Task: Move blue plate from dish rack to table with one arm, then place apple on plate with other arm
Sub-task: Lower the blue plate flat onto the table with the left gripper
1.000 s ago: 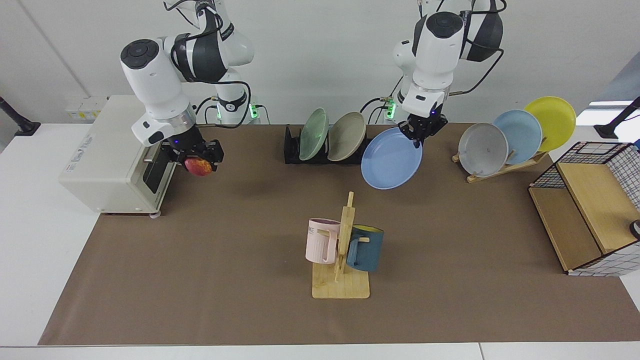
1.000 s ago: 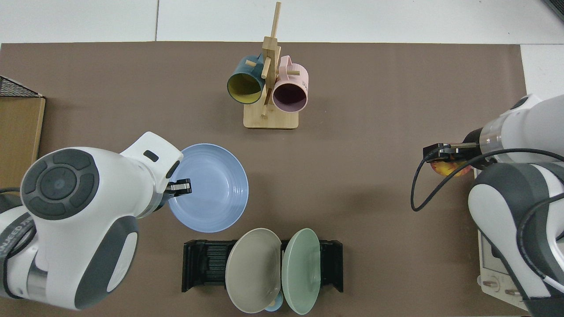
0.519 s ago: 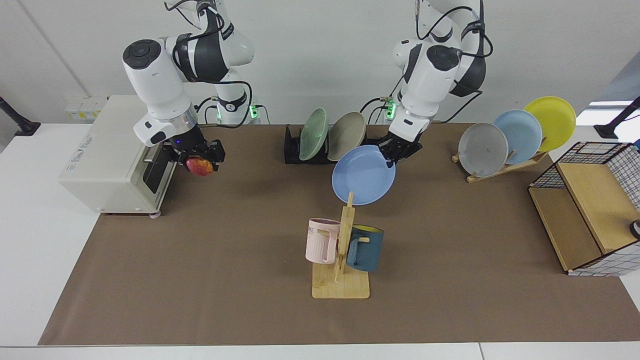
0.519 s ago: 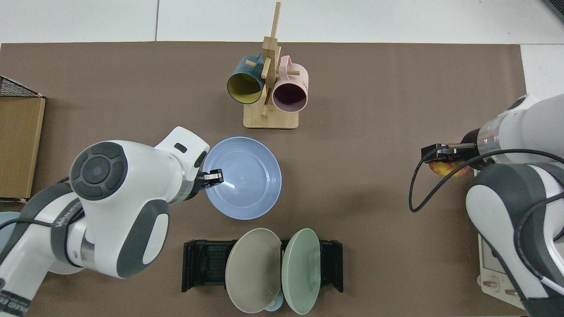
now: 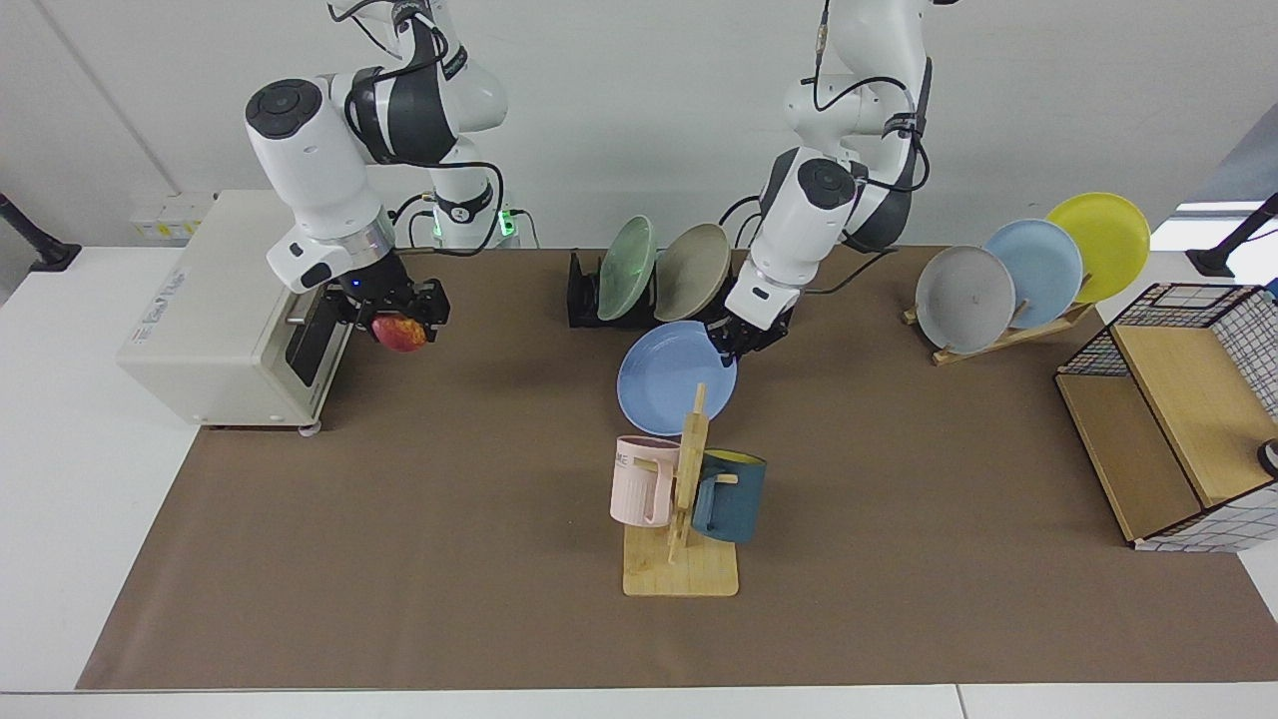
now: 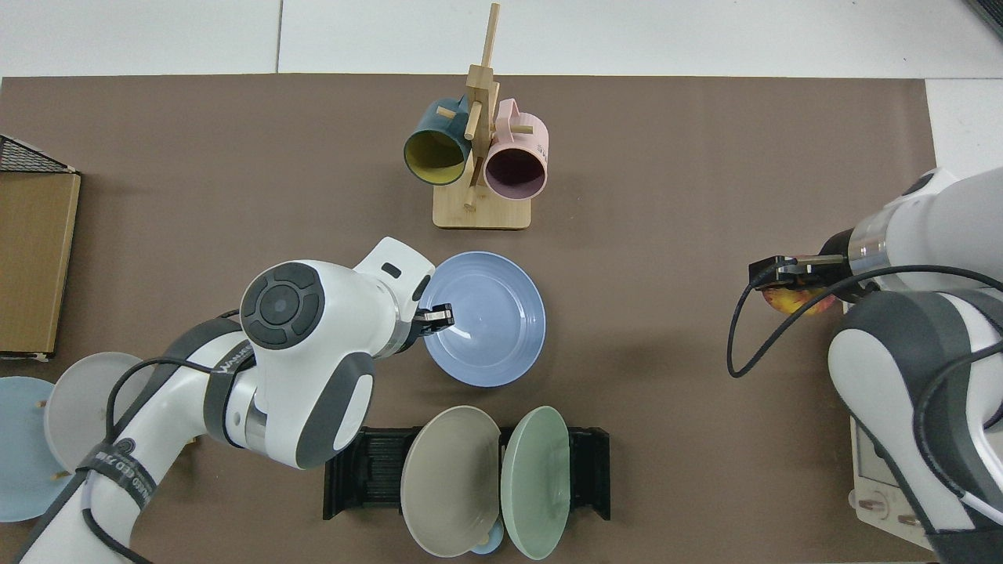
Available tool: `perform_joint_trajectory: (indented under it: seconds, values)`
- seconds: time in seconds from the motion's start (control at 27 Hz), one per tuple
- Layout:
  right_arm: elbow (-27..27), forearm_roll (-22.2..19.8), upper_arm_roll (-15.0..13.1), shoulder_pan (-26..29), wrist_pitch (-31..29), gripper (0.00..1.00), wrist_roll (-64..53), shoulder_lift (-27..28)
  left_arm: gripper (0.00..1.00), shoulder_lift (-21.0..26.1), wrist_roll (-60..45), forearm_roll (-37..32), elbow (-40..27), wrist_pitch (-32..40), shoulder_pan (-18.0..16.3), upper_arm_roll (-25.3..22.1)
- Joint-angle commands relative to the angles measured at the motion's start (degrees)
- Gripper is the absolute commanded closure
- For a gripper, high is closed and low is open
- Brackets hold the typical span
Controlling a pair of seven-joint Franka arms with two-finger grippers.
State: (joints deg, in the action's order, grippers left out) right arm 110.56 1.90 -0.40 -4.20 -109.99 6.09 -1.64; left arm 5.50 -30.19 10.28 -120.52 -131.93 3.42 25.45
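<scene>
Blue plate (image 5: 667,377) is being pinched at its rim by the left gripper (image 5: 736,341), fingers closed down on the edge nearest the arm; same grip is showing in the top view, left gripper (image 6: 436,316) on the plate (image 6: 490,317) rim.

What's changing: over the last second the left arm is swinging the plate away from the dish rack (image 5: 589,290) and down toward the middle of the tabletop (image 5: 399,519). It is staying only slightly tilted with the hollow side up. It is now sitting between the rack (image 6: 353,470) and the mug stand (image 5: 684,499), just beside the stand's top peg. Can't tell whether the far rim is touching the mat yet; the peg is overlapping it in the facing view.

Meaning: rack-to-tabletop leg is looking nearly done, with only set-down and release outstanding. Watching clearance to the mug stand (image 6: 479,157).

Orientation: the plate is round, so no real long axis. Its face is pointing up, slightly tipped, with the gripped edge looking a little higher.

Right gripper (image 5: 397,312) is waiting near the white oven (image 5: 215,310), fingers closed around the apple (image 5: 397,333), held clear above the mat. In the top view the right gripper (image 6: 783,276) and apple (image 6: 793,298) are sitting well apart from the plate, not shifting over the last half second.
</scene>
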Motion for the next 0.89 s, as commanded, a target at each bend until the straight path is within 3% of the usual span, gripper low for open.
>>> perform_joint_trajectory:
  seconds: [0.0, 0.33, 0.52, 0.59, 0.7, 0.85]
  values:
    - [0.45, -0.93, 0.31, 0.42, -0.14, 1.0, -0.99, -0.38, 1.0, 2.5, -0.93, 0.1, -1.48, -4.56, 2.21, -0.58]
    - [0.45, -0.93, 0.31, 0.42, -0.14, 0.99, -0.99, -0.38, 1.0, 4.6, 0.48, -0.96, -1.56, -5.44, 1.59, -1.02]
    - [0.45, -0.93, 0.31, 0.07, -0.14, 0.99, -0.91, -0.38, 0.98, 8.11, -1.1, -3.76, -1.13, -10.97, 2.03, -1.1]
    - [0.36, -0.93, 0.39, -0.36, -0.31, 0.99, -0.64, -0.38, 0.91, 9.44, -1.62, -5.7, -0.86, -12.2, 1.94, -1.19]
    - [0.45, -0.84, 0.48, -0.54, -0.58, 0.99, -0.12, -0.29, 0.64, 9.53, -1.63, -7.55, -0.77, -12.21, 1.5, -1.19]
    - [0.62, -0.66, 0.48, -1.69, -1.54, 0.99, -0.03, 0.06, 0.41, 9.09, -1.45, -7.64, -0.6, -11.16, 1.15, -1.28]
